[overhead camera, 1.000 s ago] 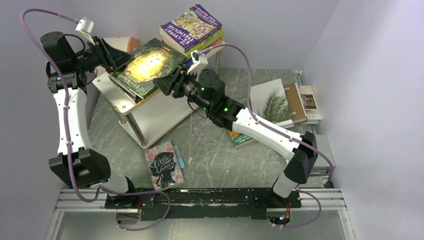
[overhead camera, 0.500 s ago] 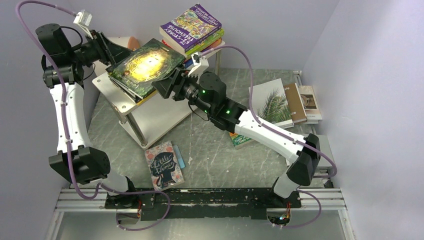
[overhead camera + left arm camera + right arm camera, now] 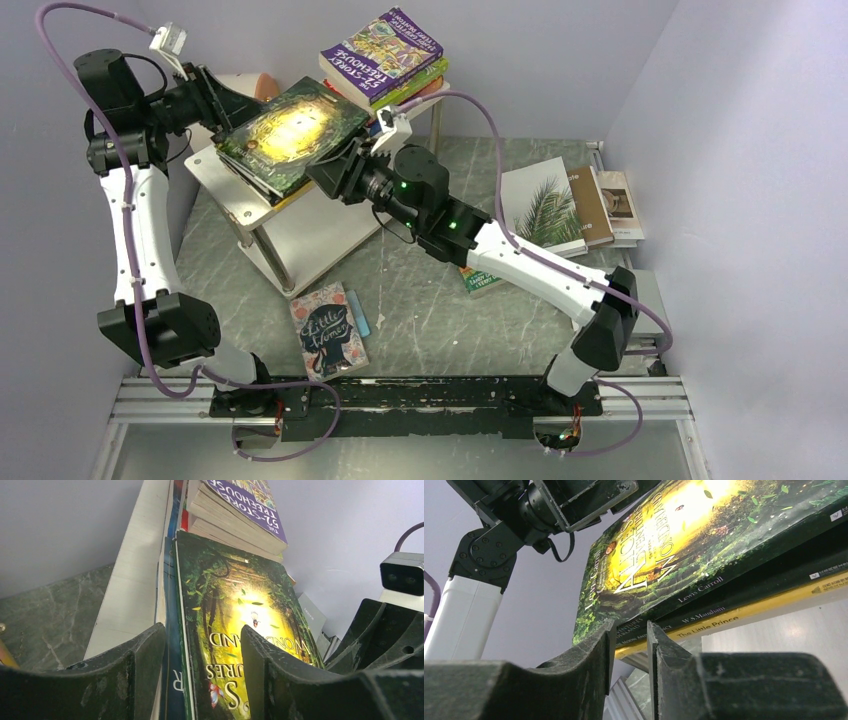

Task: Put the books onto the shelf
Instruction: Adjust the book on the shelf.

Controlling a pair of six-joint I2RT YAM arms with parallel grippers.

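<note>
- Top view: the purple-covered book (image 3: 385, 48) on the shelf's (image 3: 215, 175) far end reads "STOREY TREEHOUSE" on its cover. It sits on a couple of other books.
- The green-gold book (image 3: 295, 132) lies tilted on top of a small pile at the shelf's near end, with glare washing out the cover.
- The left gripper (image 3: 225, 110) is at that book's far-left edge and the right gripper (image 3: 335, 172) at its near-right corner.
- Down on the bench (image 3: 420, 290), "Little Women" (image 3: 328, 330) lies flat with a small blue bar (image 3: 362, 322) touching its right side.
- A white palm-leaf book (image 3: 540, 208) and a brown one (image 3: 590, 205) lie off to the right. Another book (image 3: 480, 280) is half hidden under the right arm.
- Left wrist view: the left gripper (image 3: 202, 630) has its fingers well apart, straddling the green-gold book's (image 3: 235, 595) edge and a dark-blue book (image 3: 170, 605) under it.
- "52-STORE… TREEHOUSE" reads beyond, and upside-down "WOND…" shows on the cover.
- Right wrist view: the cover (image 3: 704, 535) says "ALICE'S ADVENTURES IN WONDERLAND", with "Lewis Carroll" on the spine.
- Below it there's a black spine (image 3: 744, 592) reading "W.S. Maugham", then a yellow one (image 3: 744, 612) reading "The Little Prince", on the white board (image 3: 784, 630).
- The right gripper (image 3: 631, 625) has its fingers almost together, just a slit, right at the pile's corner. Can't tell if it's nipping anything.
</note>
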